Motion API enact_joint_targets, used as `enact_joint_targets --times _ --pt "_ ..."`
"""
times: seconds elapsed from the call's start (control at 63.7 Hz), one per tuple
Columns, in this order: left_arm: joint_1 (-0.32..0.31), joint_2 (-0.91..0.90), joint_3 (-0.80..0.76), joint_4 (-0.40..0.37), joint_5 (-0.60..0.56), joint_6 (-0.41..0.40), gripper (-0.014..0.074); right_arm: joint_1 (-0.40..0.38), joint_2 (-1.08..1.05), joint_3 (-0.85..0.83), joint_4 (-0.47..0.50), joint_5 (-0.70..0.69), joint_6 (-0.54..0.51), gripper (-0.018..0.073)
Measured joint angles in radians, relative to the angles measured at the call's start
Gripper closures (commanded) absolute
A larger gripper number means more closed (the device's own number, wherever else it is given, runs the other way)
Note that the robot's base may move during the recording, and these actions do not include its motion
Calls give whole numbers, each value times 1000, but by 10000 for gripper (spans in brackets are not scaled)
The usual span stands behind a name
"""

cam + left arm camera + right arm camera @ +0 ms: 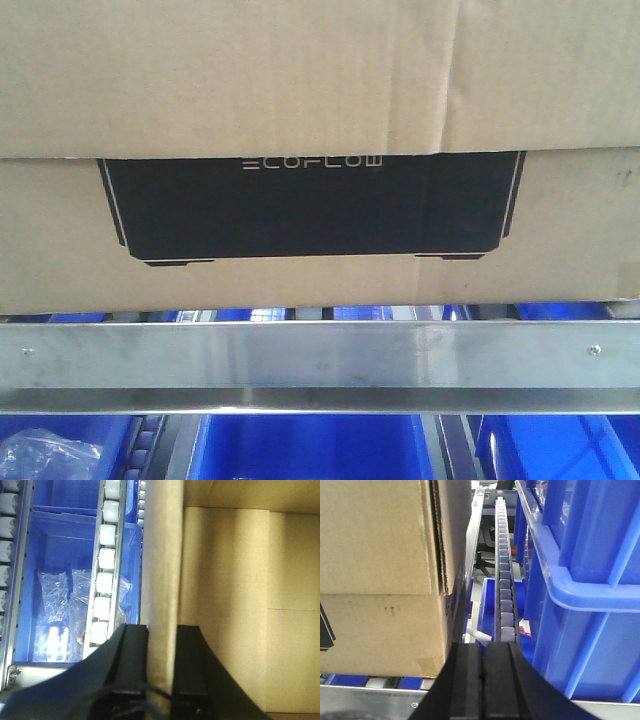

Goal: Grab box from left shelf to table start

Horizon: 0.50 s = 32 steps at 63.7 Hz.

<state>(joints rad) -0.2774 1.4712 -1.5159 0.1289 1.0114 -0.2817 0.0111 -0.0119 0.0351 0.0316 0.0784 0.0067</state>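
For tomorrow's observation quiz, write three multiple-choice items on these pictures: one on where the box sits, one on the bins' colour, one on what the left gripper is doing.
1. Where is the box?
A on the shelf
B on the floor
C inside a bin

2. What colour are the bins?
A red
B green
C blue

3. What is the left gripper doing?
A hanging open in free air
B clamping the box's side wall
C holding a plastic bag

Answers:
1 A, the box rests just above the shelf's silver front.
2 C, blue plastic shows below the shelf.
3 B, the fingers press the cardboard wall from both sides.
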Motion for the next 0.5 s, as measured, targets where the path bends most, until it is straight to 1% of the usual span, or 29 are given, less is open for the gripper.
enact_joint_targets --times 0.126,0.204,0.314,0.502 --pt "0 0 0 0 0 0 699 0 0 0 -2 0 0 511" --pt "0 0 0 0 0 0 699 0 0 0 -32 0 0 511" --pt "0 0 0 0 0 0 699 0 0 0 -49 0 0 511" --pt "0 0 0 -1 0 0 699 0 0 0 -56 -9 0 511"
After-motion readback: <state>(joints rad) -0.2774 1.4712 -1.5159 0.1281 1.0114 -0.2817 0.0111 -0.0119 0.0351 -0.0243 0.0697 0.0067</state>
